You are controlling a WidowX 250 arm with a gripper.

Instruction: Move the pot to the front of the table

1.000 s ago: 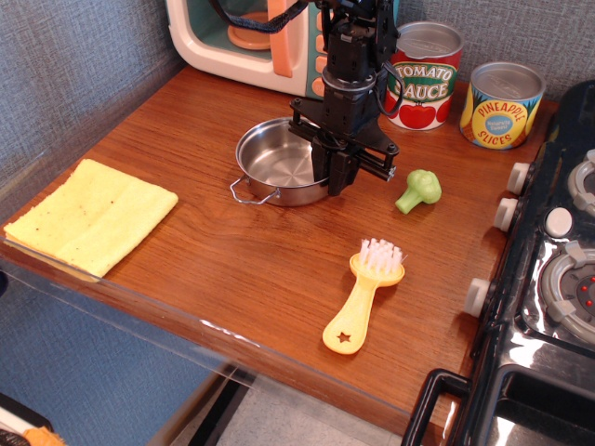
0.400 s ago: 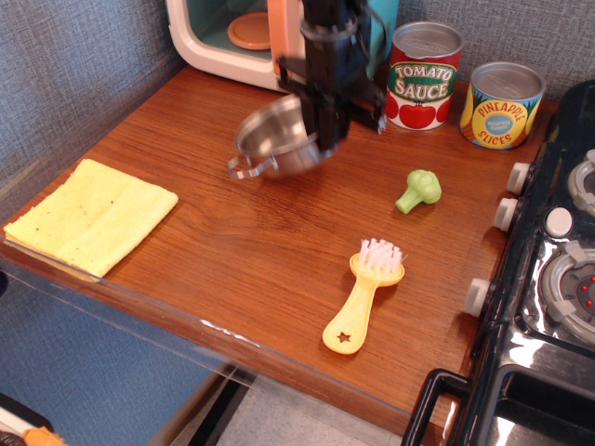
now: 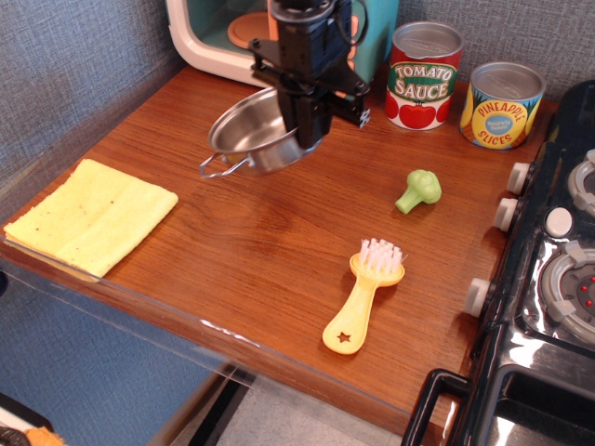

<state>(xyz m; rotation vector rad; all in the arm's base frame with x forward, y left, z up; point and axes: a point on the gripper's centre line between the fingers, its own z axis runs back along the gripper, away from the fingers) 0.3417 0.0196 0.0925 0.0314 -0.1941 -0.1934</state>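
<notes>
Bare table [image 3: 251, 251] centre and near; cloth [image 3: 88, 216] left, brush [image 3: 363, 295] and broccoli [image 3: 418, 190] right.

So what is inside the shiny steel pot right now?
The shallow stainless-steel pot looks empty: only its bare, shiny interior shows. The black pincer clamps its right rim and covers that part of the inside, so it cannot be checked.

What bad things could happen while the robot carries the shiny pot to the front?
1. The gripper seems to pinch only the rim of the pot, which hangs tilted above the table. It might slip and clang down.
2. The yellow cloth and yellow brush lie near the front edge. Set down on either, the pot could wobble.
3. Placed too near the front rim, it might slide off.
</notes>
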